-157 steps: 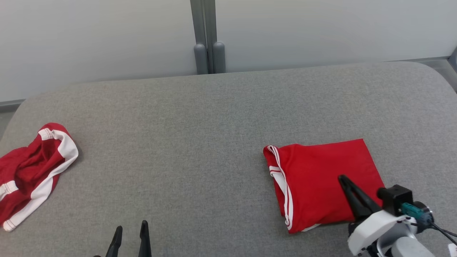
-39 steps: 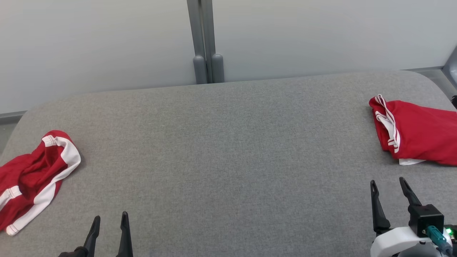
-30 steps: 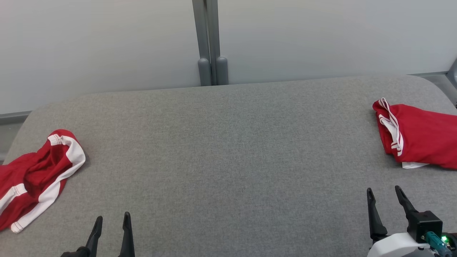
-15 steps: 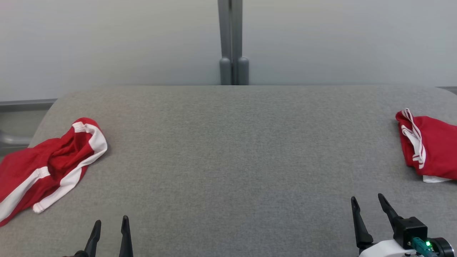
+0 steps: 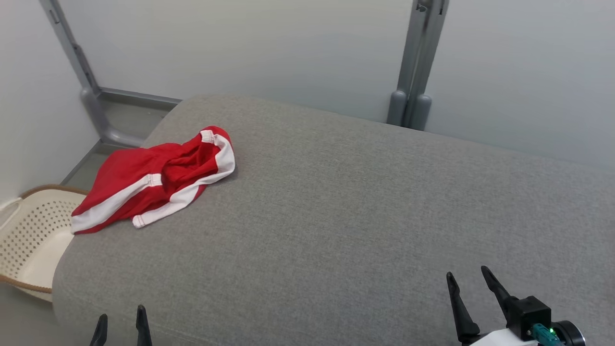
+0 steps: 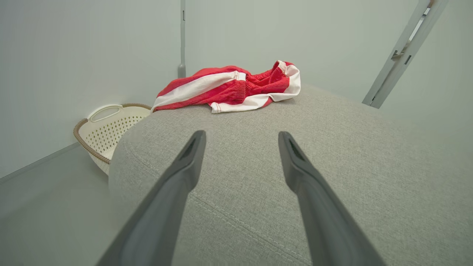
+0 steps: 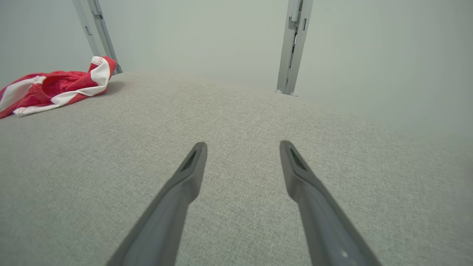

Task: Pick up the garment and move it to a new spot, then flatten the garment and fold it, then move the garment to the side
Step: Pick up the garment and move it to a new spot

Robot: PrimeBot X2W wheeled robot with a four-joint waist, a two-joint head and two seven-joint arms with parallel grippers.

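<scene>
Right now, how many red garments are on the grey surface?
1. The red garment lies at the far left corner of the grey surface, near the basket. Another may lie outside these views.

Pale walls [image 5: 269, 53], cream basket [image 5: 29, 235] on floor

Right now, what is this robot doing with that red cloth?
Nothing is held yet. The robot's left fingers and right fingers are open and empty over the grey cushion. A crumpled red-and-white garment lies untouched near the cushion's left end, above a cream basket on the floor. Picking it up looks next.
</scene>
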